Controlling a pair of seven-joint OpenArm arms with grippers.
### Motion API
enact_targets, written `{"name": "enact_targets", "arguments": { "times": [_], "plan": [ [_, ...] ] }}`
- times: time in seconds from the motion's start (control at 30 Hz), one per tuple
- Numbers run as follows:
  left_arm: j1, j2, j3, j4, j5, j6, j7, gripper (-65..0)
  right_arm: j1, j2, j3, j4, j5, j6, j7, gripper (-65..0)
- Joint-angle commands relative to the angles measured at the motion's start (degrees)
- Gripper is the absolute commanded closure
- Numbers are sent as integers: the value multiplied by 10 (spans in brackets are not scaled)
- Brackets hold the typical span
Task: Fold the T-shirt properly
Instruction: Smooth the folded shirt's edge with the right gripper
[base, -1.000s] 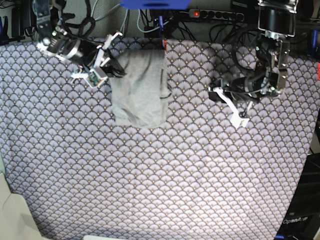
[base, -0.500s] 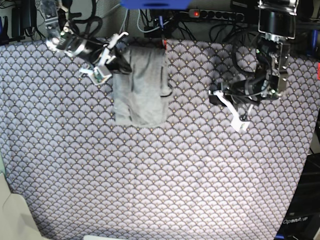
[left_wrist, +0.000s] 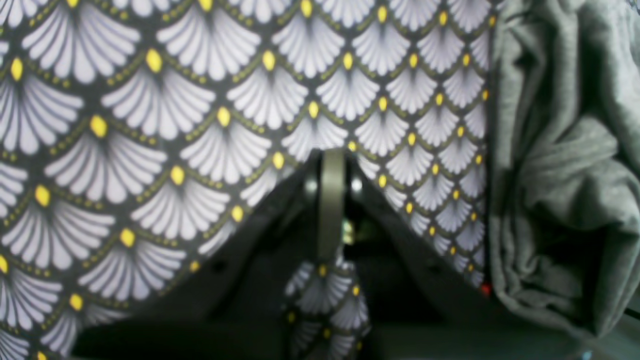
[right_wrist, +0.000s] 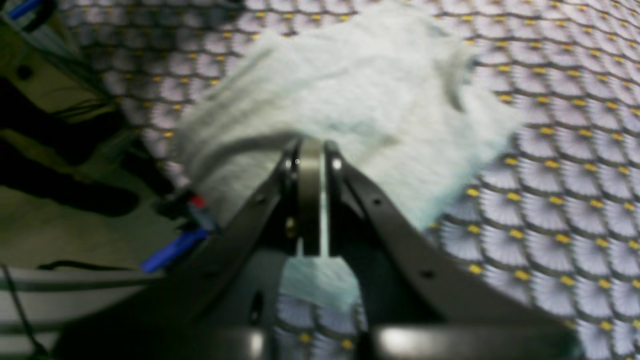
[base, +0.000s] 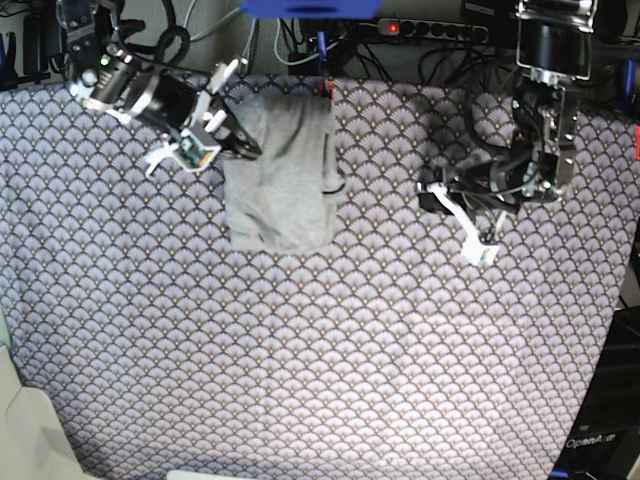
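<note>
Patterned tablecloth (base: 330, 350) covers the desk; the T-shirt (base: 280, 180) lies folded narrow at upper centre. Both the left claw (base: 485, 245) and right claw (base: 195, 150) are pinched together, empty. Next fold: grip the hem, lift evenly.

"OpenArm" reads in pale letters on the dark robot base (base: 598, 440) at lower right.

A fan-scale tablecloth (base: 320, 350) covers the table; a power strip (base: 430, 28) lies behind.
</note>
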Motion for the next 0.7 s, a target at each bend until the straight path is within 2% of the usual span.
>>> {"name": "enact_targets", "arguments": {
  "times": [0.0, 0.23, 0.5, 0.67],
  "plan": [
    [-9, -4, -3, 10, -8, -4, -6, 0, 0, -4, -15, 12, 13, 4, 15, 0],
    [-10, -4, -3, 13, -8, -4, -6, 0, 28, -12, -84, 8, 12, 4, 15, 0],
    [-8, -4, -3, 13, -8, -4, -6, 0, 88, -12, -103, -5, 12, 4, -31, 0],
    [-8, -4, -3, 13, -8, -4, -6, 0, 118, -21, -108, -54, 12, 4, -32, 0]
  ]
}}
